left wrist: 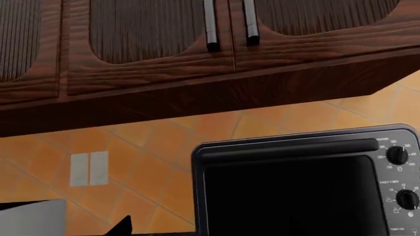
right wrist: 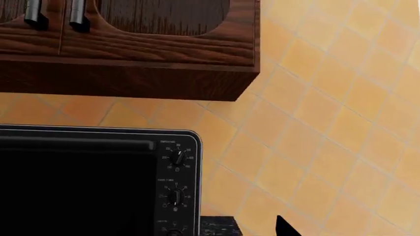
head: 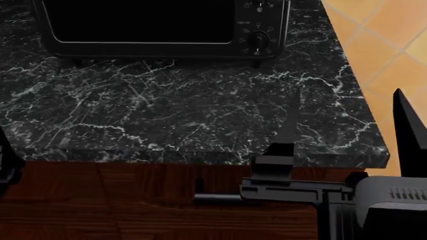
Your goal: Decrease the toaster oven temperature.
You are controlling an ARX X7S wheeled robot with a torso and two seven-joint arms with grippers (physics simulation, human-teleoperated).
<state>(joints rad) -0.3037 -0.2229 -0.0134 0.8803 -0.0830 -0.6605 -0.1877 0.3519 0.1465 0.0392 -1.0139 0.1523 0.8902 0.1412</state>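
Note:
The black toaster oven (head: 140,25) stands at the back of the counter, with its dark glass door facing me. In the left wrist view (left wrist: 288,187) its numbered temperature knob (left wrist: 397,155) is the top one, above the toast/timer knob (left wrist: 406,198). The right wrist view (right wrist: 85,187) shows the temperature knob (right wrist: 177,157) too. In the head view only the lower knob (head: 259,39) shows in full. My right gripper (head: 347,95) is open and empty, over the counter's front right corner, well short of the oven. Of my left gripper only one fingertip (left wrist: 121,227) shows, far off centre.
The black marble counter (head: 167,115) stretches in front of the oven, its right edge beside orange tiles (head: 393,45). Dark wood upper cabinets (left wrist: 144,59) hang above the oven. A wall outlet (left wrist: 88,168) sits left of the oven. Wooden cabinet fronts (head: 120,200) lie below.

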